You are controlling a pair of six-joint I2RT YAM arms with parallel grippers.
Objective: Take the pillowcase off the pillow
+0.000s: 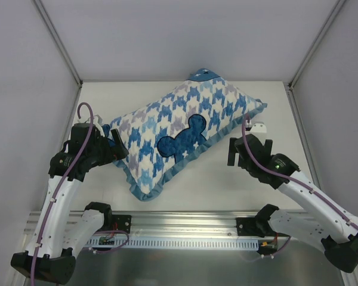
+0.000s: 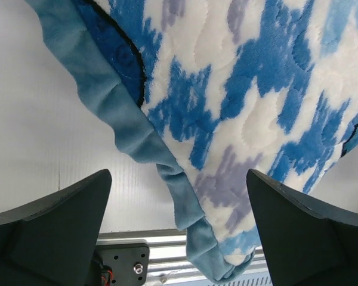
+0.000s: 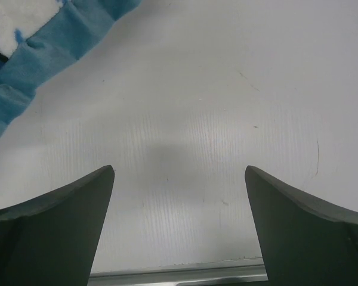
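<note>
The left claw [image 1: 114, 143] is released, its jaws spread wide at the left short end of the pillowcase [image 1: 167, 119]. The teal ruffle [image 2: 137, 137] of that end shows between the spread fingers and is not pinched. The right claw [image 3: 179, 173] is released too, with jaws wide, and sits just off the pillowcase's right end. Only bare white surface [image 3: 227, 107] lies between its fingers, with the ruffle just beside them. The pillowcase lies slantwise on the surface, plump and filled, its right end farther from the arm bases than its left. The dark blue mouse-head patch [image 1: 182, 140] faces up near its middle. The pillow is hidden inside the pillowcase.
</note>
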